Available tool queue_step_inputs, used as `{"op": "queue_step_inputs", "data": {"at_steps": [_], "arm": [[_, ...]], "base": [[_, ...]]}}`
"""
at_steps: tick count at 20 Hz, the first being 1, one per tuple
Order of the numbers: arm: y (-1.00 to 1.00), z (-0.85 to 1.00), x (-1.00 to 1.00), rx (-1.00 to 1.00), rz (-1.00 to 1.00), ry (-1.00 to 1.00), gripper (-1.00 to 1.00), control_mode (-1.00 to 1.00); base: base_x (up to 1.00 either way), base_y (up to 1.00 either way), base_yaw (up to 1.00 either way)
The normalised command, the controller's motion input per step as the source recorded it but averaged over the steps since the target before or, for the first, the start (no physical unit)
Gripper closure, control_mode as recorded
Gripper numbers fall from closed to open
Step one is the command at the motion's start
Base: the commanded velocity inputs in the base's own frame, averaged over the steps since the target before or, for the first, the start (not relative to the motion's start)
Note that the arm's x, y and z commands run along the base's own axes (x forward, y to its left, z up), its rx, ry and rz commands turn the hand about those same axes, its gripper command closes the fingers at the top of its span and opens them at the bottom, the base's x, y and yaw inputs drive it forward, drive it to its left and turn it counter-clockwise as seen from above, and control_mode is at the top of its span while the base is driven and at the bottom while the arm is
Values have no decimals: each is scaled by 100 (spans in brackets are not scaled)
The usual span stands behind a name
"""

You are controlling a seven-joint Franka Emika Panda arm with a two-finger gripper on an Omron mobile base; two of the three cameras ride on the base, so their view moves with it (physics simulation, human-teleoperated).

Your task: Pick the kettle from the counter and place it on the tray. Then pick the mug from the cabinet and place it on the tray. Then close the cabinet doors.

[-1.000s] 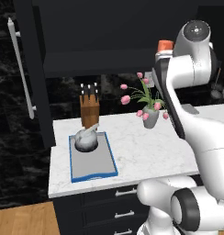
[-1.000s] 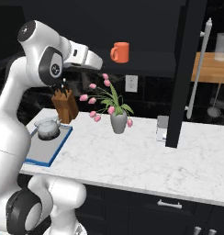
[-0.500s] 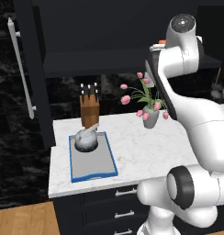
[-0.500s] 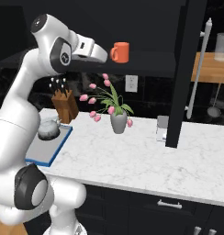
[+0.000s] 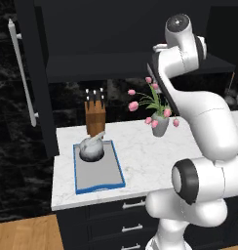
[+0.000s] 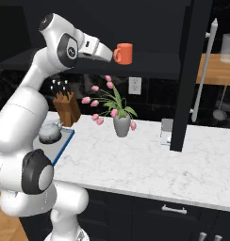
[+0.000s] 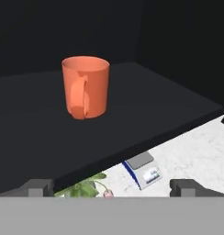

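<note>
The mug (image 7: 85,86) stood upright on the cabinet (image 7: 132,119) shelf, straight ahead of the gripper (image 7: 112,188) and slightly left, handle turned toward it; the fingers were spread wide, holding nothing.

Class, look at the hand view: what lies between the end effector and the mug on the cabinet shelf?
Nothing but bare dark shelf separates the open end effector from the mug, seen in the hand view.

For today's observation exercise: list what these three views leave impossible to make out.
- Tray, right base view: mostly hidden behind the arm.
- Mug, left base view: fully hidden behind the arm.
- Small scale, hand view: display too small to read.
- Hand, hand view: mostly cut off.
</note>
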Motion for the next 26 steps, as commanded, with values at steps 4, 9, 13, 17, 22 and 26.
{"op": "queue_step_inputs", "data": {"at_steps": [4, 9, 13, 17, 22, 26], "arm": [[-1, -5, 47, 0, -5, 0, -100, -100], [-8, -1, 32, 0, -3, 0, -100, -100], [-10, -3, 29, 0, -1, 0, -100, -100], [-8, -3, 28, 0, 0, 0, -100, -100], [-5, -5, 29, 0, 0, 0, -100, -100], [-6, -7, 27, 0, 0, 0, -100, -100]], "base": [[0, 0, 0], [0, 0, 0], [0, 0, 0], [0, 0, 0], [0, 0, 0], [0, 0, 0]]}}
